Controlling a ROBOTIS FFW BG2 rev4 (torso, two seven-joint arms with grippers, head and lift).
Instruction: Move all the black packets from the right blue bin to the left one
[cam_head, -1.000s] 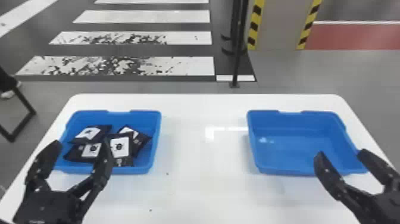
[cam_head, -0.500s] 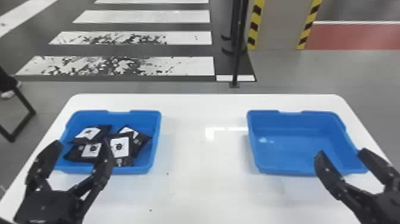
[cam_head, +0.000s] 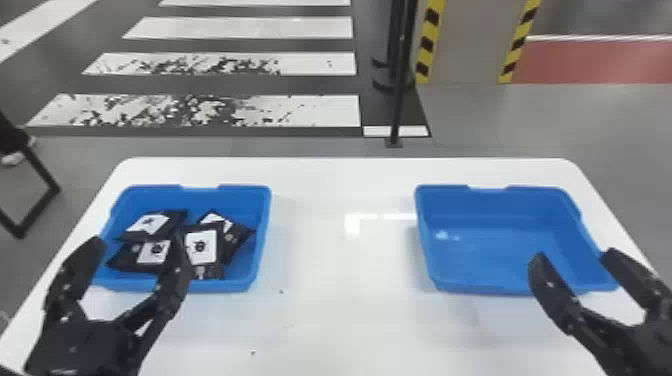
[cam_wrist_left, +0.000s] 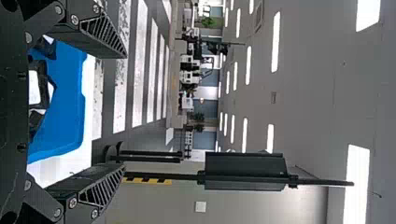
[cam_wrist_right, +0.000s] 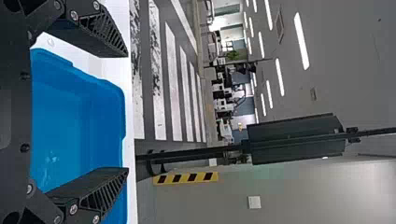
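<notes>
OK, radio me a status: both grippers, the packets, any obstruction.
Left gripper open at left blue bin. Right gripper open at right blue bin. Black packets piled in left bin; left fingers partly mask them from head camera.

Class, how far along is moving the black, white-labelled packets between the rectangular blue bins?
Looks done: the packets lie overlapping in the left blue bin. In hand: nothing; the black left gripper and black right gripper are open. Left to move: apparently none; the right blue bin holds no packet.
</notes>
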